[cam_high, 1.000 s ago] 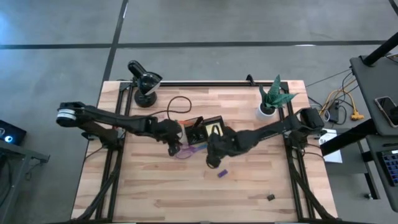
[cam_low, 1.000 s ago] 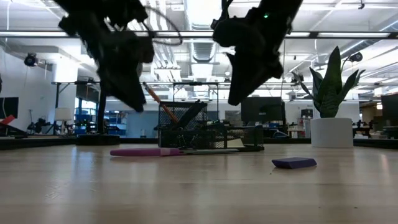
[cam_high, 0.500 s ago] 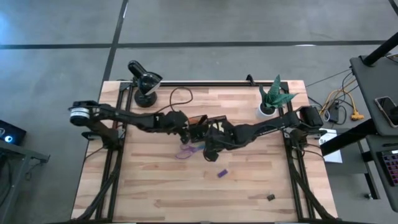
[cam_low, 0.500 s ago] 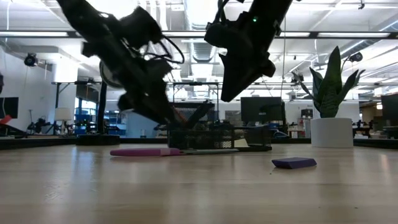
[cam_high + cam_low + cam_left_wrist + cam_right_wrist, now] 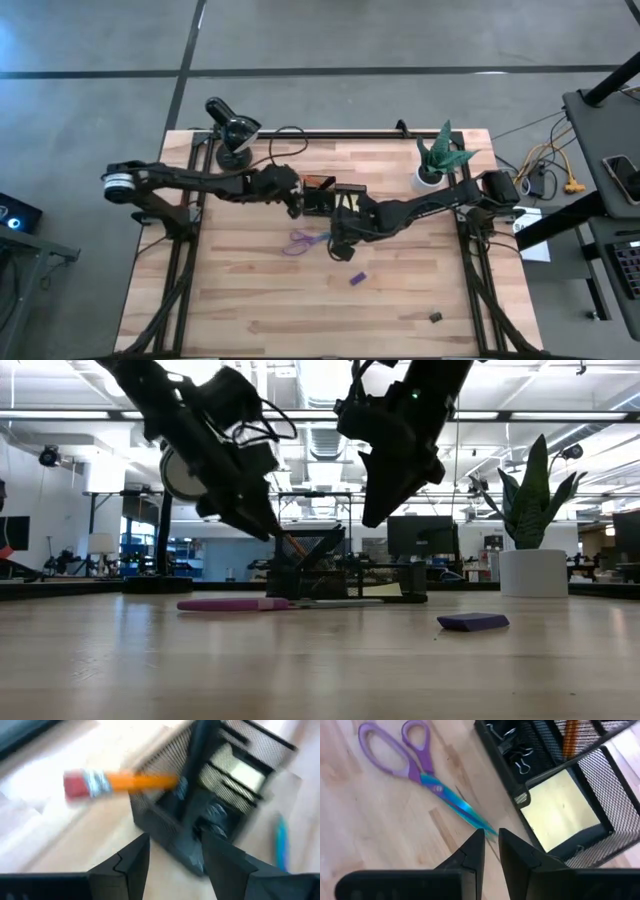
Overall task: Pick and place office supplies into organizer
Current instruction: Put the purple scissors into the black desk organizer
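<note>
Wooden table (image 5: 250,290) in an open office hall.
Left gripper (image 5: 172,857) spread beside the organizer (image 5: 335,203); right gripper (image 5: 490,851) nearly closed, empty, above scissors (image 5: 415,770).

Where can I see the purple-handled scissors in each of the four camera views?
High view: the scissors lie just in front of the organizer.
Low view: flat on the table, purple handles left of the organizer.
Left wrist view: only a blurred blue streak past the organizer; cannot tell.
Right wrist view: scissors beside the organizer.
Shared landmark: the organizer.
</note>
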Controlling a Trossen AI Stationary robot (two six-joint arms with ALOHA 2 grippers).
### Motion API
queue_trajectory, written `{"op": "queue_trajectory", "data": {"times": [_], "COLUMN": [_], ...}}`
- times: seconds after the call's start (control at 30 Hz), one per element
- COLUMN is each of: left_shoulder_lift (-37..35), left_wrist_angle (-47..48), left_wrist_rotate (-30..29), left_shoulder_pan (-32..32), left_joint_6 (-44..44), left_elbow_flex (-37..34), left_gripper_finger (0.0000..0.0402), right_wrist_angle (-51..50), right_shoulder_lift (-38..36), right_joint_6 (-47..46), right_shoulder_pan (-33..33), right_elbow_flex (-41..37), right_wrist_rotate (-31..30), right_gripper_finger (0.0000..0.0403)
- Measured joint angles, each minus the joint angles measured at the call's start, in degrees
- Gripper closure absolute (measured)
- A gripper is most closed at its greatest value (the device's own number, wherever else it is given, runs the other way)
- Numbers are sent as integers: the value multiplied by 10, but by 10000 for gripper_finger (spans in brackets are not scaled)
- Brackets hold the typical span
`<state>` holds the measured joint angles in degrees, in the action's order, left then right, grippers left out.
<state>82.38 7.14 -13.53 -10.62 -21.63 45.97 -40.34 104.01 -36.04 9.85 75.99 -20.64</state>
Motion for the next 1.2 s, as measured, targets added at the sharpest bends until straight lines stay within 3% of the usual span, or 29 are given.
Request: {"op": "queue_trajectory", "data": {"times": [0.1,0.23,0.33,0.43,0.67,0.8,1.2], "left_shoulder_lift": [-36,-79,-97,-106,-119,-120,-121], "left_wrist_angle": [50,122,147,136,19,17,2], "left_wrist_rotate": [44,54,61,65,80,81,81], "left_shoulder_pan": [19,71,106,130,166,175,188], "left_joint_6": [-6,-8,-57,-113,-186,-200,-215], "left_elbow_flex": [-4,-19,-43,-74,-139,-150,-191], "left_gripper_finger": [240,240,240,240,240,240,240], "right_wrist_angle": [7,46,100,150,167,166,171], "right_shoulder_lift": [0,1,1,10,83,127,211], "right_joint_6": [75,244,354,396,397,397,296], "right_shoulder_pan": [0,6,7,-1,-20,-20,-34], "right_elbow_flex": [-1,-5,-6,-6,34,71,178], "right_wrist_rotate": [17,28,53,60,110,118,164], "right_gripper_finger": [354,350,336,311,244,221,211]}}
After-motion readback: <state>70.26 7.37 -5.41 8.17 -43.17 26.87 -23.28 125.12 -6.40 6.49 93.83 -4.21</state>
